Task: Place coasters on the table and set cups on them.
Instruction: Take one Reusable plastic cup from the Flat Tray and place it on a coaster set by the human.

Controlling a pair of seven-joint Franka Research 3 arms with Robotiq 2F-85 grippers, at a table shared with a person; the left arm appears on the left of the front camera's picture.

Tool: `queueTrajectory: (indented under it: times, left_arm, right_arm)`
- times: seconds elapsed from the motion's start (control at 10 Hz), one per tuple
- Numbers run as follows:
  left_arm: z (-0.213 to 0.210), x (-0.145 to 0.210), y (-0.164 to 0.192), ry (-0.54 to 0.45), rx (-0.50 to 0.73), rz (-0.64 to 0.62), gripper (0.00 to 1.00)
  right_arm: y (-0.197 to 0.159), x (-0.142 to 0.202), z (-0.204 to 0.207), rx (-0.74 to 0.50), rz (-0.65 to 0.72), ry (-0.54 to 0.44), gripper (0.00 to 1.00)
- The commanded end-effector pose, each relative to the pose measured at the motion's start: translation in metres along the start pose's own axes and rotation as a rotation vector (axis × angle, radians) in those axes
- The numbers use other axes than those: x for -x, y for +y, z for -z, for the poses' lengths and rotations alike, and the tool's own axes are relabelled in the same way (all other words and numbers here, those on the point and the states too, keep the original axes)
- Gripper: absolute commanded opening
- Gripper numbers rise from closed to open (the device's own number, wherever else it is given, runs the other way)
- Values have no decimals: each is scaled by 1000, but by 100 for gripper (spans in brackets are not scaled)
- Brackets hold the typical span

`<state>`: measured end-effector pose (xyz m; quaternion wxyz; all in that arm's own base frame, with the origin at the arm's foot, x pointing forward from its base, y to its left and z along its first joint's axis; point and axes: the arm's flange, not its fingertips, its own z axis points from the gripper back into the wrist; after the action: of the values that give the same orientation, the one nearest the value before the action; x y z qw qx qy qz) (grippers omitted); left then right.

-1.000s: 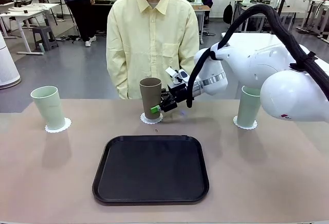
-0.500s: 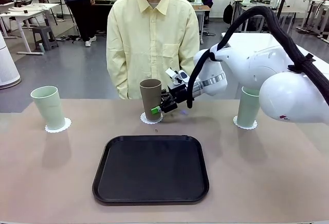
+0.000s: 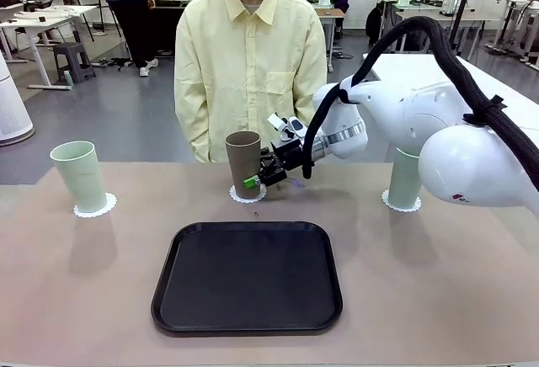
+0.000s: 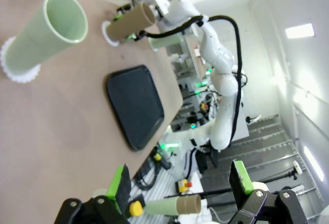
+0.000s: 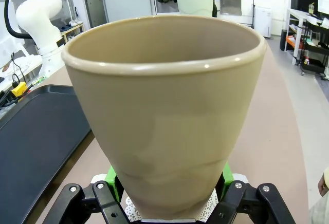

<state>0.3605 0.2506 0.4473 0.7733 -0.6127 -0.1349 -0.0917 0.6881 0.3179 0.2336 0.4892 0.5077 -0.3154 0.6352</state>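
Observation:
A brown cup [image 3: 244, 161] stands slightly tilted on a white lacy coaster [image 3: 248, 195] at the far middle of the beige table [image 3: 421, 283]. My right gripper [image 3: 256, 181] reaches in from the right, shut on the cup's base. In the right wrist view the green pads [image 5: 224, 175] press both sides of the brown cup [image 5: 164, 116], with the coaster [image 5: 132, 212] just below. A mint cup [image 3: 79, 175] sits on a coaster [image 3: 95, 208] at far left, another mint cup [image 3: 405, 178] on a coaster [image 3: 402, 205] at far right. My left gripper [image 4: 180, 183] is open with nothing between its fingers, far from the left mint cup [image 4: 46, 34].
A black tray [image 3: 247, 276] with nothing on it lies in the middle of the table, near the front edge. A person in a yellow shirt [image 3: 250, 64] stands at the far side behind the brown cup. My right arm [image 3: 438, 131] spans the right half of the table.
My right gripper and the brown cup have shifted slightly left over the middle coaster. The mint cups and the tray have not moved.

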Motion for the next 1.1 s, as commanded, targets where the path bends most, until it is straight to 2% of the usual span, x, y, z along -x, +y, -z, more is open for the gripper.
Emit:
queueTrajectory:
  times: [0.0,1.0]
  left_arm:
    - [0,1,-1,-6,3,3,100]
    - [0,1,-1,-6,3,3,100]
  right_arm:
    - [-11,-3,0,-8,15,33,100]
    - [3,-9,-7,17,55,208,100]
